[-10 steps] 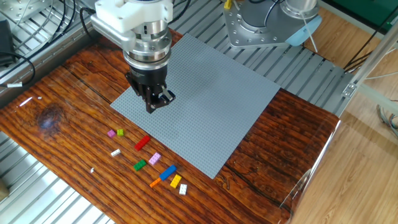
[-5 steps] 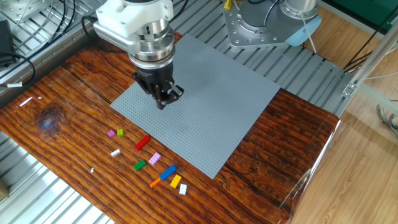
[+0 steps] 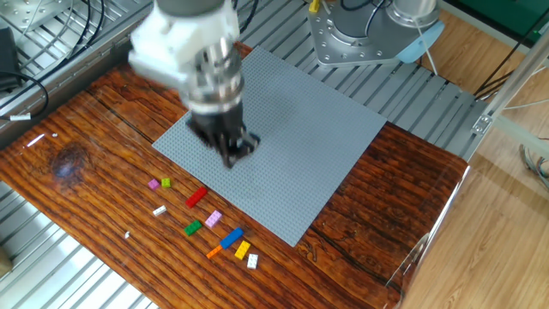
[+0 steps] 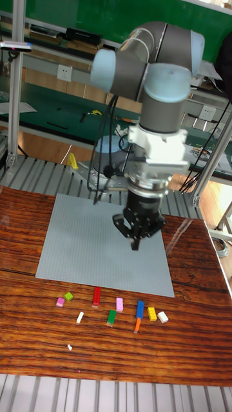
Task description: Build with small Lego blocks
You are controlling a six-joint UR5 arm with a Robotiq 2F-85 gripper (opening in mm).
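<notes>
In the fixed view, the dark two-finger pincer [image 3: 232,148] hangs blurred over the left part of the large grey studded square baseplate [image 3: 300,146], which lies on the glossy dark wooden desk [image 3: 94,172]. I cannot tell here how far its tips stand apart. Below it, toward the lower left of the frame, the small plastic Lego blocks lie loose on the desk, off the plate: one magenta block [image 3: 153,184] just beside one lime block [image 3: 165,182], one long red block [image 3: 196,197], one pink block [image 3: 213,219], one green block [image 3: 192,227], one blue block [image 3: 232,238], one orange block [image 3: 214,251], one yellow block [image 3: 242,250], and three white blocks [image 3: 159,210].

In the tall fixed view, the pincer [image 4: 137,239] points down above the plate's right half, fingertips drawn close, nothing visible between them. The blocks sit in a row below the plate's lower edge, the red block [image 4: 96,295] nearest it.
</notes>
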